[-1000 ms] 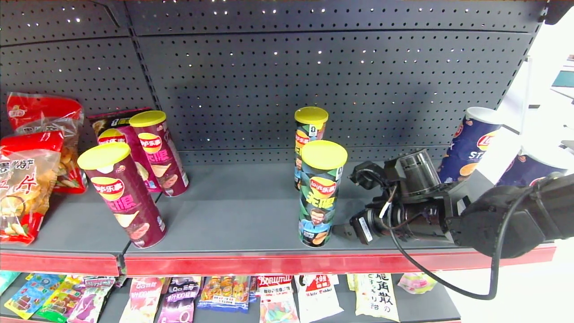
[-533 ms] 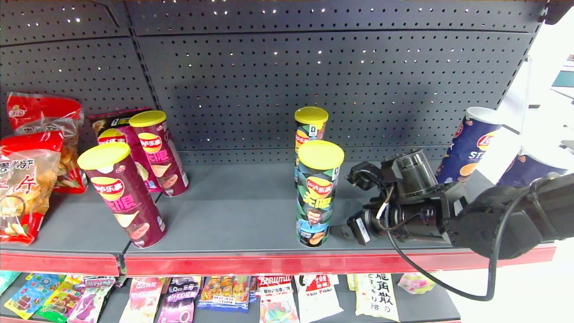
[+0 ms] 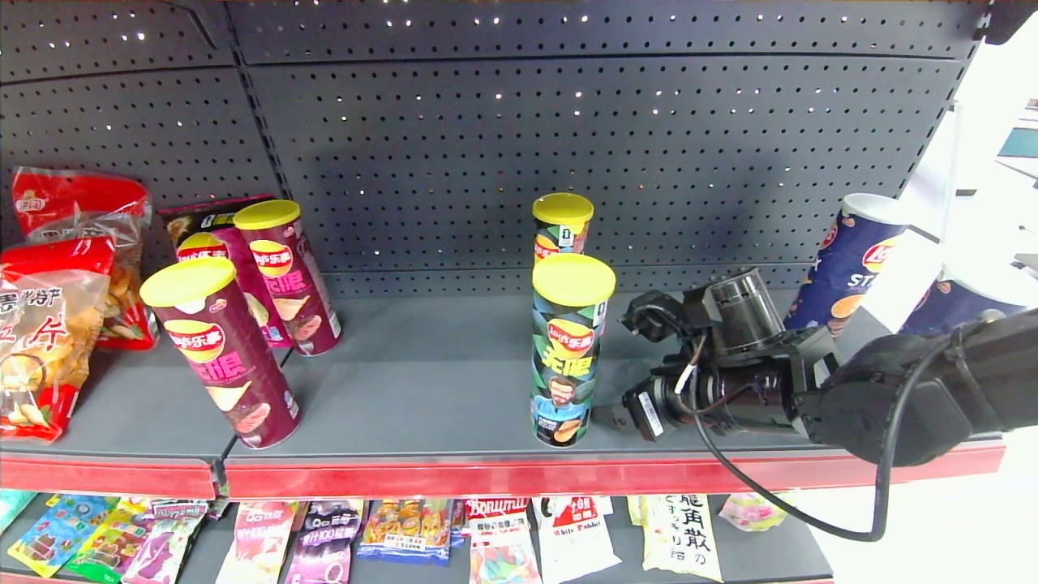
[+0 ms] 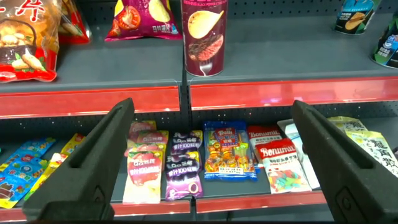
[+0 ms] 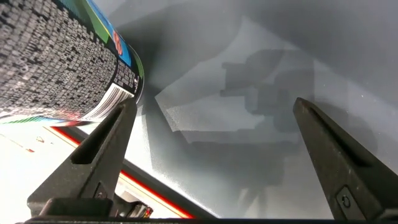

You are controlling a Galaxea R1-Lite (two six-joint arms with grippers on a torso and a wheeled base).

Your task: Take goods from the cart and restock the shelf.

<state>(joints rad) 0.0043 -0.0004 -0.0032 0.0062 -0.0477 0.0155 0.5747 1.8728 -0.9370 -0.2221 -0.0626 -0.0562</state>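
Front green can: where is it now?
Head view: front green can stands upright near the shelf edge, right of centre, before a second green can, right gripper beside it.

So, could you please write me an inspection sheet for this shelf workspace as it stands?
Surface: grey shelf, red front edge.
Job's things: green can upright near the front edge, second green can behind it.
Clutter: maroon cans, blue cans, red snack bags.
Grippers: right gripper open beside the green can's base; left gripper open, facing lower-shelf packets.
Cables: black cable loops down past the front edge.
Surroundings: perforated back panel.
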